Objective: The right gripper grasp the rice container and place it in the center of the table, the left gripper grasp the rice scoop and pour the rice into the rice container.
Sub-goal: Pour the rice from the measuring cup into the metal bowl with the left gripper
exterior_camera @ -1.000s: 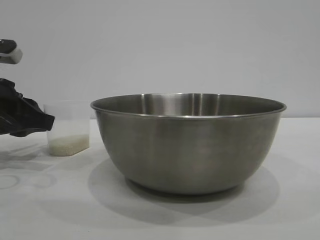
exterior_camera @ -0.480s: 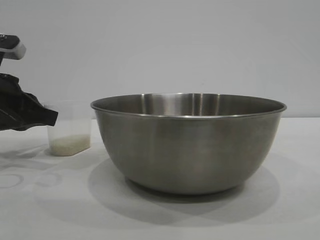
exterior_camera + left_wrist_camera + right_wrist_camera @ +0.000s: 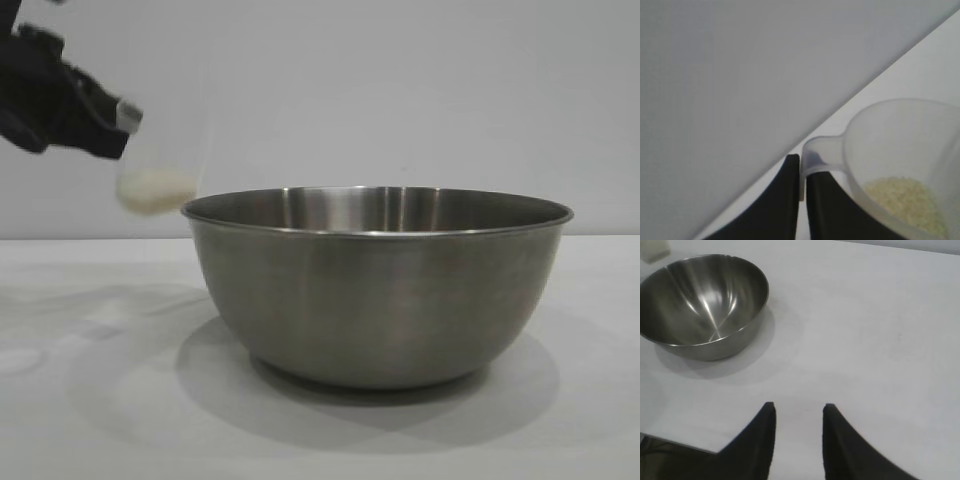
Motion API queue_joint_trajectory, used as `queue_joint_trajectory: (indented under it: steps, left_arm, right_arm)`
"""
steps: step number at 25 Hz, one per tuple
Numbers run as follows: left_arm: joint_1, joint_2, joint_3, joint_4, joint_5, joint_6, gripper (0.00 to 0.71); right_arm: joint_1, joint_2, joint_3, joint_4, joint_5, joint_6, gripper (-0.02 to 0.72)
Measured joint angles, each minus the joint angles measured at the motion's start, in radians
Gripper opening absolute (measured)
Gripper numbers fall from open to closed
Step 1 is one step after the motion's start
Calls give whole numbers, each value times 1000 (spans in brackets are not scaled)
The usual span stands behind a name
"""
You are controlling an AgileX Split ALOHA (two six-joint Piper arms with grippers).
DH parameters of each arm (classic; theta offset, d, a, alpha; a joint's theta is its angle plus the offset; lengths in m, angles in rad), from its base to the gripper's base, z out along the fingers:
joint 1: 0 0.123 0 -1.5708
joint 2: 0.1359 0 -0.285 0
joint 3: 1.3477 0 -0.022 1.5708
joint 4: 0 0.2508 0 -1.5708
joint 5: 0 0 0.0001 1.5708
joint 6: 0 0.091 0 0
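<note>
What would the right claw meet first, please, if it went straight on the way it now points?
Most likely the bare table: the right claw points down over it with nothing ahead. The bowl sits off to one side, though depth is unclear.

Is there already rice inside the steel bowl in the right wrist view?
No, the rice container shows only bare metal inside, while the rice sits in the rice scoop.

Rice container [image 3: 375, 290]: brushed grey steel. Rice scoop [image 3: 900, 150]: translucent. Rice [image 3: 907, 202]: cream-white. Table [image 3: 880, 340]: matte white. Left gripper [image 3: 801, 187], right gripper [image 3: 799, 412]: black.
</note>
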Motion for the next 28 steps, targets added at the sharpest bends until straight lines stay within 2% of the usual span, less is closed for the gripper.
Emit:
queue_joint_trajectory:
  steps: [4, 9, 18, 23, 28]
  left_arm:
    - [-82, -2, -43, 105, 74, 249, 0]
    - [-135, -2, -95, 291, 186, 461, 0]
    - [-144, -10, -203, 574, 271, 612, 0]
    - [-146, -37, -205, 674, 278, 666, 0]
    - [-146, -71, -207, 716, 264, 704, 0]
  right_arm:
    - [0, 0, 0, 0, 0, 0, 237]
    - [0, 0, 0, 0, 0, 2, 237]
    - [0, 0, 0, 0, 0, 5, 237]
    - [0, 0, 0, -2, 0, 8, 237]
    - [0, 0, 0, -14, 0, 24, 237]
